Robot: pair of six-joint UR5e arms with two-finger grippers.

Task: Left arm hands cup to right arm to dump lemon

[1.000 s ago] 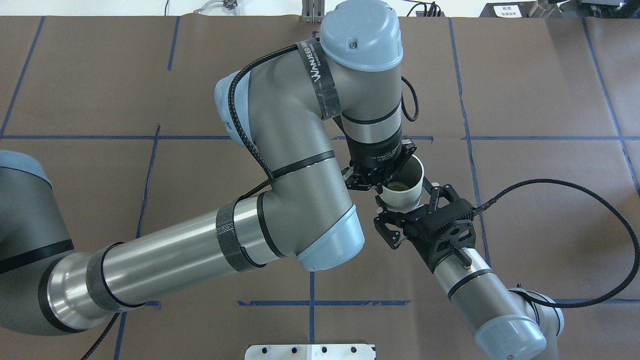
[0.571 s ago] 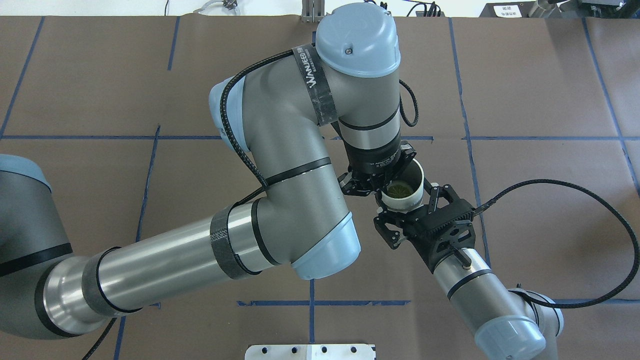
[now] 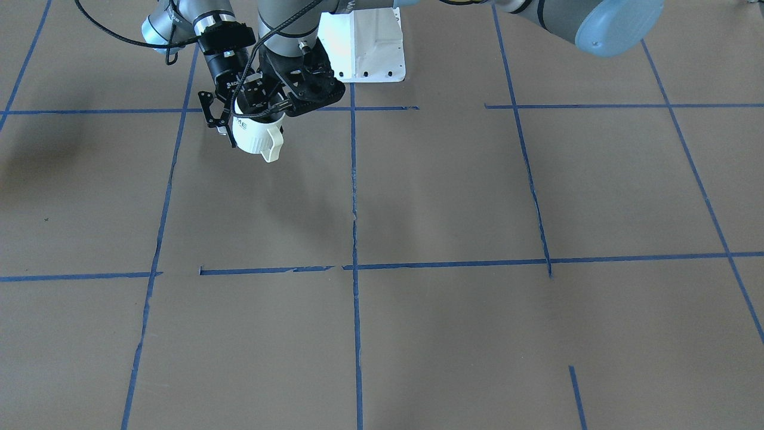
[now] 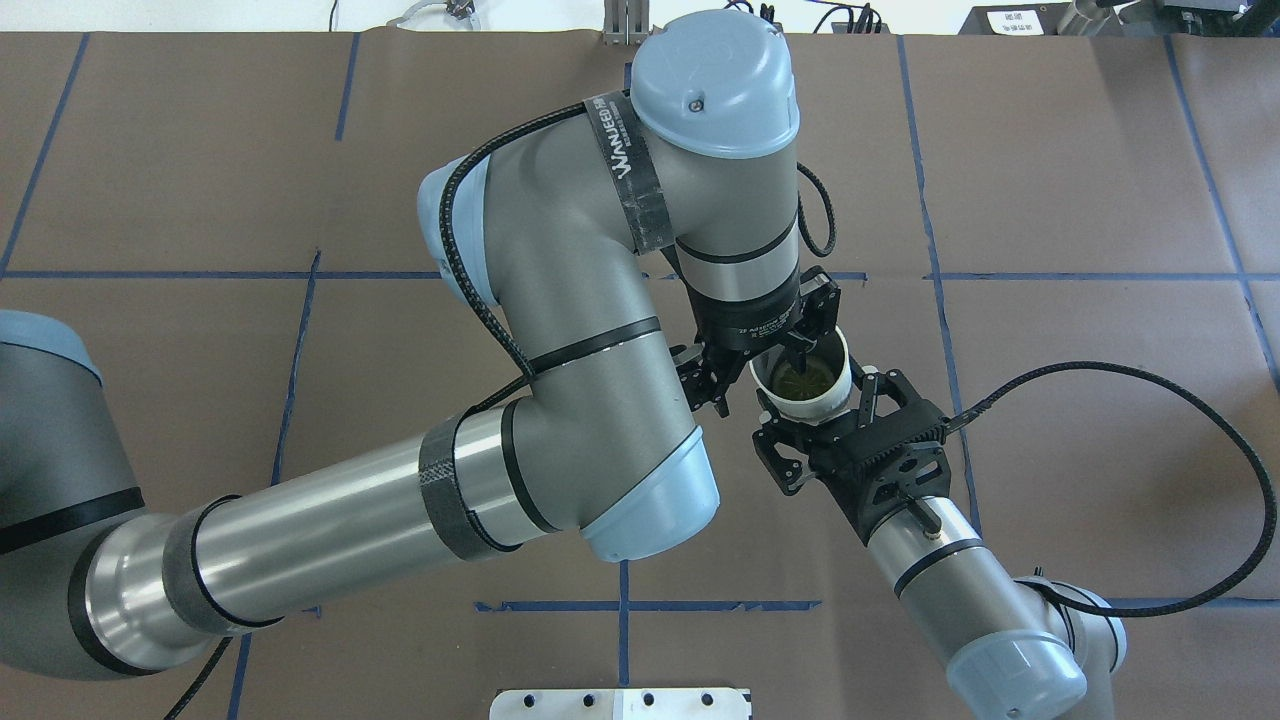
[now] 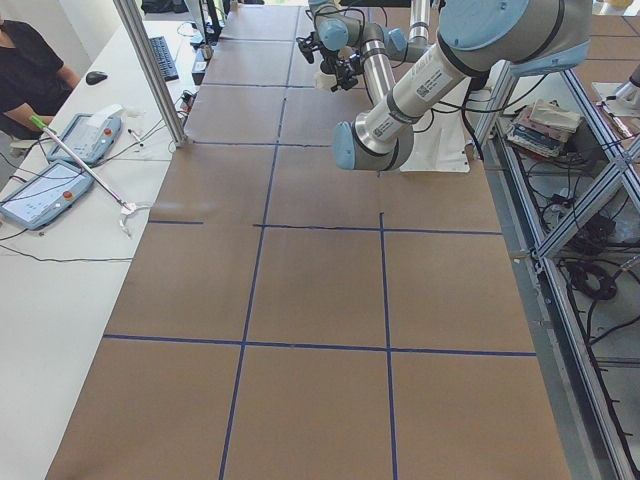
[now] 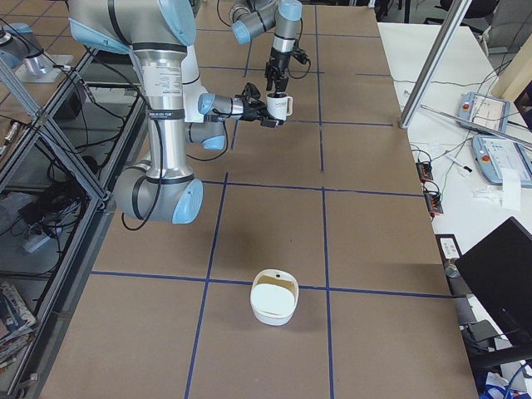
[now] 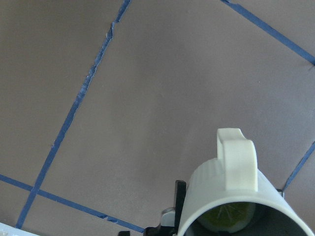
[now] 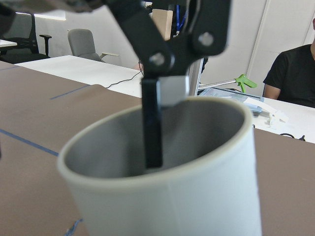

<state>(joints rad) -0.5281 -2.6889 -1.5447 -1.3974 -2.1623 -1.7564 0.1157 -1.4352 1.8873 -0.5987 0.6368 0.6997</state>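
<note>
The left claw hangs over the cup from above, released. One finger dips inside the cup, clear of the wall, and the other stands outside the rim. The right claw comes in level from the side and is clenched on the cup's body, its fingers pressing on opposite sides of the smooth wall.

The cup sits upright in the air above the worktop, near the robot's base and on its right-hand half. Its handle points away from the robot. The lemon lies at the bottom of the cup, under the dipping finger.

The left arm reaches across from its side, elbow bent and wrist turned down. The right arm stretches low, with a black cable looping off its wrist.

The worktop is covered in brown paper crossed by blue tape lines. Well apart from the cup, a white tub stands on the worktop on a tape line. A person in a black shirt sits at a white side table beyond the worktop's edge.
</note>
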